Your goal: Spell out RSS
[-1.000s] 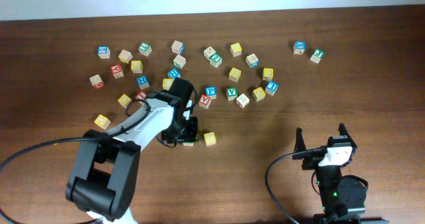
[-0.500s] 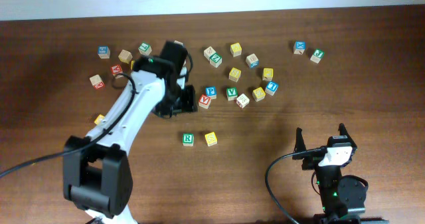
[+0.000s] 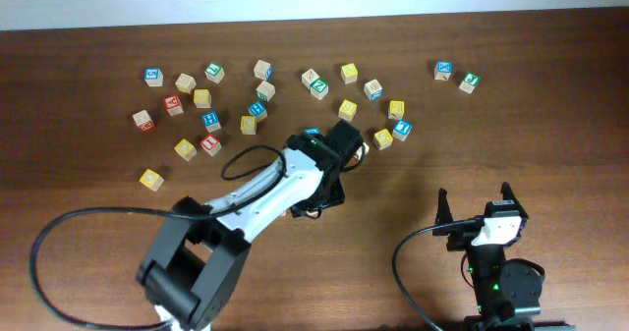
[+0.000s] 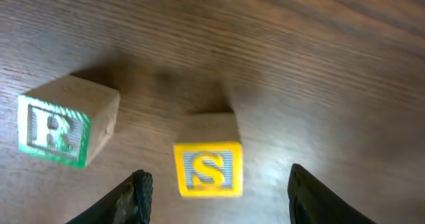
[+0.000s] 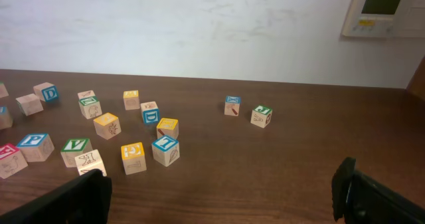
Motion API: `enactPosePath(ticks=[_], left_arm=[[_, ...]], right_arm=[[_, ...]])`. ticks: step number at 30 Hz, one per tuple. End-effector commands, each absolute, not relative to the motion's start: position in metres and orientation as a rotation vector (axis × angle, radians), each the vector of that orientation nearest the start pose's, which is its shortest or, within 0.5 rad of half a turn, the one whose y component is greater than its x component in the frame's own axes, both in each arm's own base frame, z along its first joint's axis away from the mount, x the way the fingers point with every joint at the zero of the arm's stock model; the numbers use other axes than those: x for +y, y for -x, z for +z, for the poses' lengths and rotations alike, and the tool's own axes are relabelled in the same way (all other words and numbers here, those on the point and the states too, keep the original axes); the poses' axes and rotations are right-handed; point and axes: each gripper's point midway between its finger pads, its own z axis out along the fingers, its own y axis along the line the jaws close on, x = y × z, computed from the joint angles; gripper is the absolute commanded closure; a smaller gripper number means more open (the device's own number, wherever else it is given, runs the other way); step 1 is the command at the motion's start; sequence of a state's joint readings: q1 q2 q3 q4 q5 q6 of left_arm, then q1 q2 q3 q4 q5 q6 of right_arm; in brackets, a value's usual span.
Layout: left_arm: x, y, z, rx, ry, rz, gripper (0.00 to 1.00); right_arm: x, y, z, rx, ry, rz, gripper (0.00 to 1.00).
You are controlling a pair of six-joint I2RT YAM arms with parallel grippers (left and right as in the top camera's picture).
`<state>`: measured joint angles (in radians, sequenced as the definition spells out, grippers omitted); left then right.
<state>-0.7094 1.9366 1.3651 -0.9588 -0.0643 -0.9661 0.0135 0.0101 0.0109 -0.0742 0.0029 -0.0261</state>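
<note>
S block [image 4: 208, 159]: yellow face, letter upright toward the left wrist camera, flat on the table [image 4: 332, 58], just ahead of the gap between the left gripper [image 4: 222, 199] fingers, touched by neither. R block [image 4: 63, 127]: green face, to its left, near but apart, turned slightly off the line of the S. Left jaws about half open, holding nothing. Judged step: R and first S down, first S now to be gripped and shifted closer to R. To do well: come straight down over the S, so as not to clip it; grip across two flat sides, centred; set down just right of R, with a smaller gap, face the same way, in line. Right gripper [image 3: 475, 205]: on the robot's side of the table, well apart from all blocks, jaws spread, empty. Hidden or unclear: R and S both under the left arm [image 3: 265, 189] in the overhead view; letters on the loose blocks too small overhead to single out another S, and none surely an S from the right wrist view
</note>
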Motion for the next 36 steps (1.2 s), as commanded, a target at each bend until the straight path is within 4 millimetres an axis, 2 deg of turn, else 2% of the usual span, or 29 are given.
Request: enactPosePath(ticks=[1, 4, 7, 12, 16, 24, 27, 31, 34, 36], left_arm=[[-0.218, -0.281, 0.011, 3.049, 0.436, 0.136, 0.47], [-0.219, -0.283, 0.009, 3.052, 0.389, 0.130, 0.52], [-0.224, -0.289, 0.008, 3.047, 0.283, 0.099, 0.65], [-0.222, -0.289, 0.008, 3.056, 0.201, 0.105, 0.69], [-0.209, -0.297, 0.009, 3.057, 0.136, 0.140, 0.71], [-0.199, -0.293, 0.009, 3.088, -0.005, 0.192, 0.71], [-0.199, -0.293, 0.009, 3.090, -0.004, 0.188, 0.62], [-0.201, -0.295, 0.009, 3.080, -0.003, 0.176, 0.60], [-0.205, -0.306, 0.009, 3.036, 0.003, 0.155, 0.57], [-0.206, -0.321, 0.012, 2.984, 0.026, 0.131, 0.53]], right_arm=[[0.000, -0.246, 0.155, 1.650, 0.013, -0.017, 0.02], [0.000, -0.246, 0.155, 1.650, 0.013, -0.017, 0.02], [0.000, -0.246, 0.155, 1.650, 0.013, -0.017, 0.01], [0.000, -0.246, 0.155, 1.650, 0.013, -0.017, 0.02], [0.000, -0.246, 0.155, 1.650, 0.013, -0.017, 0.02], [0.000, -0.246, 0.155, 1.650, 0.013, -0.017, 0.02], [0.000, -0.246, 0.155, 1.650, 0.013, -0.017, 0.02], [0.000, -0.246, 0.155, 1.650, 0.013, -0.017, 0.02], [0.000, -0.246, 0.155, 1.650, 0.013, -0.017, 0.02], [0.000, -0.246, 0.155, 1.650, 0.013, -0.017, 0.02]])
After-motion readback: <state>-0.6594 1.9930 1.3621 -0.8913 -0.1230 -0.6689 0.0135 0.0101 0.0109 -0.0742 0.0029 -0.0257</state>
